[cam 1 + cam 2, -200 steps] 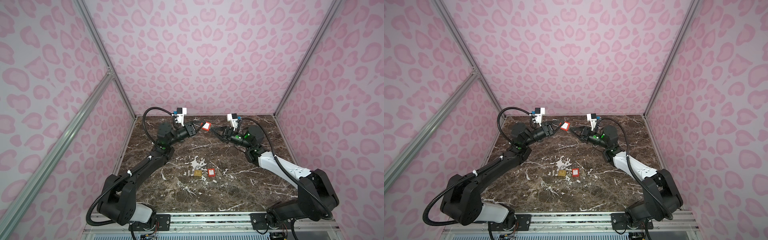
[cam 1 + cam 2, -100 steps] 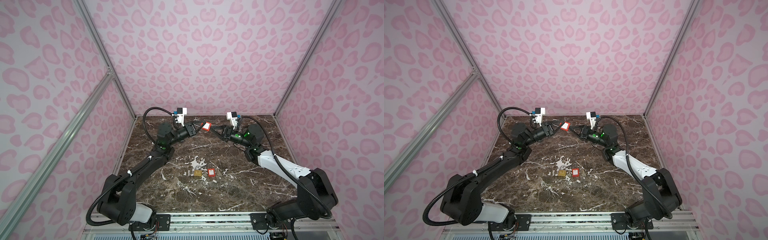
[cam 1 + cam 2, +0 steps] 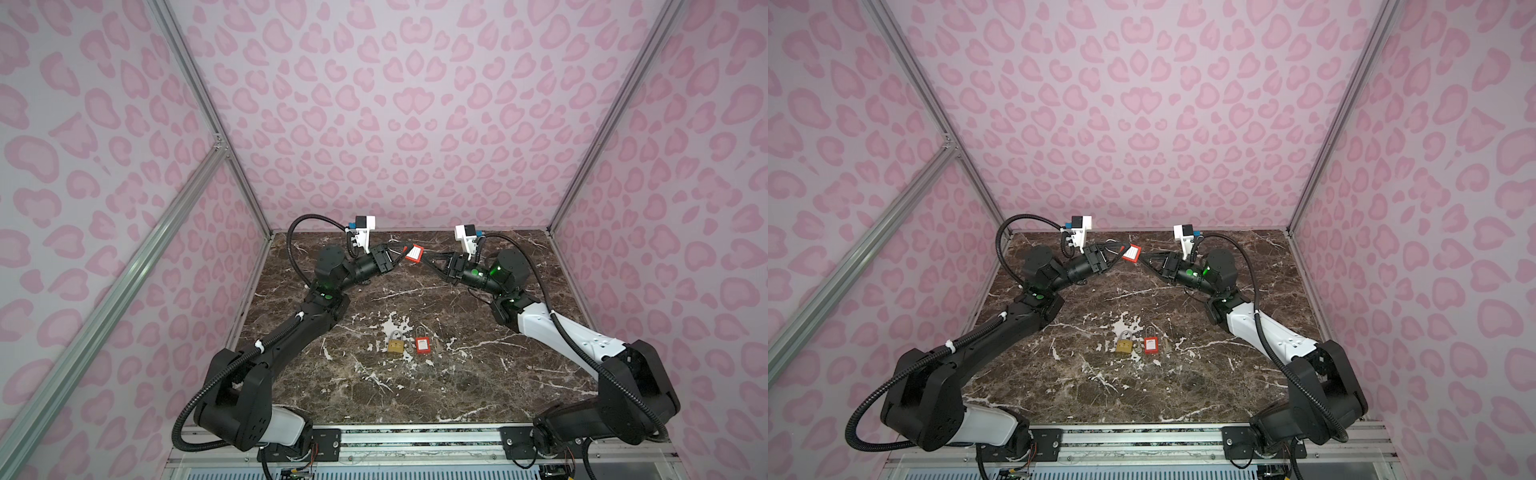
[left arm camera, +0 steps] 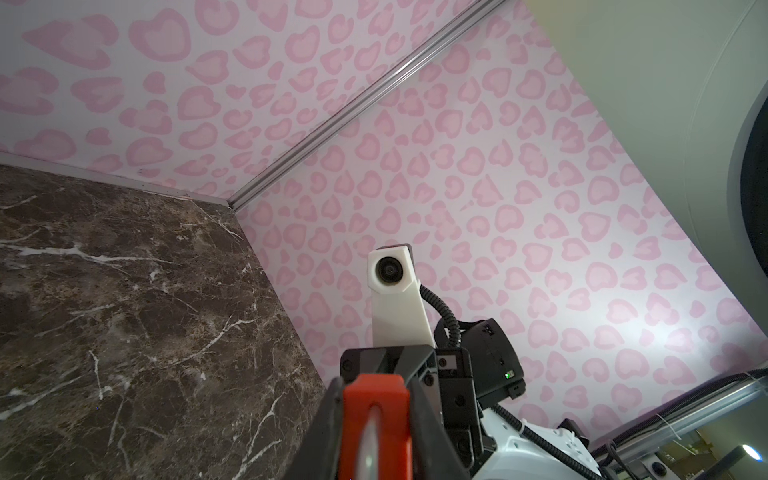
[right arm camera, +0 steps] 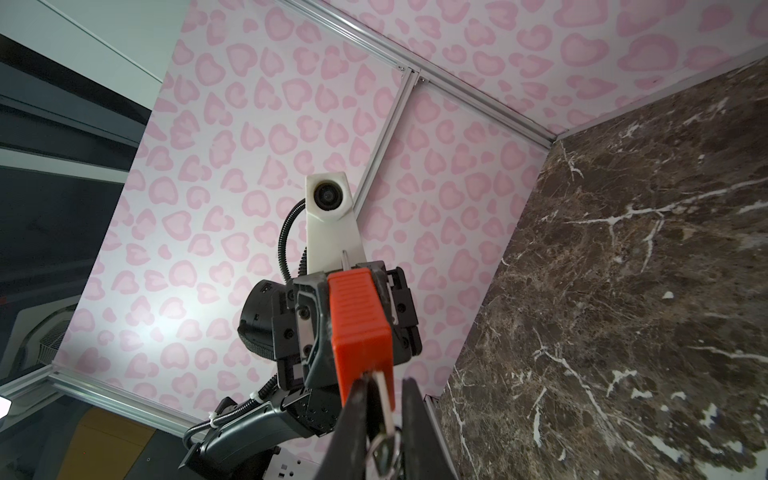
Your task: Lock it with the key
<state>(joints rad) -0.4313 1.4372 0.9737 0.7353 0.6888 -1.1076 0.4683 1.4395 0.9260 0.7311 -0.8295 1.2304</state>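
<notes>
Red padlock (image 3: 414, 253), held aloft near the tabletop's (image 3: 457, 386) back, pinched by left end effector (image 3: 401, 257); right end effector (image 3: 427, 259) nipping the key (image 5: 384, 392) at its base. Hazards: off-axis twist binds key; padlock slips round in grip. Surface: brown veined marble. Room: pink-patterned walls (image 3: 415, 124), aluminium framing (image 3: 199, 91)

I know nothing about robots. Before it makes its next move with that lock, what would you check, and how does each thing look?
1. Hold: the left tool clamps the red plastic padlock in mid-air: ok.
2. Key: the right tool pinches the silver key: ok.
3. Aim: the key's tip meets the padlock's bottom face: ok.
4. Key fully seated: cannot tell.
5. Shackle pushed shut: cannot tell, hidden.
6. Spare brass padlock and second red padlock lie on the brown marble table, away from both tools: ok.
</notes>
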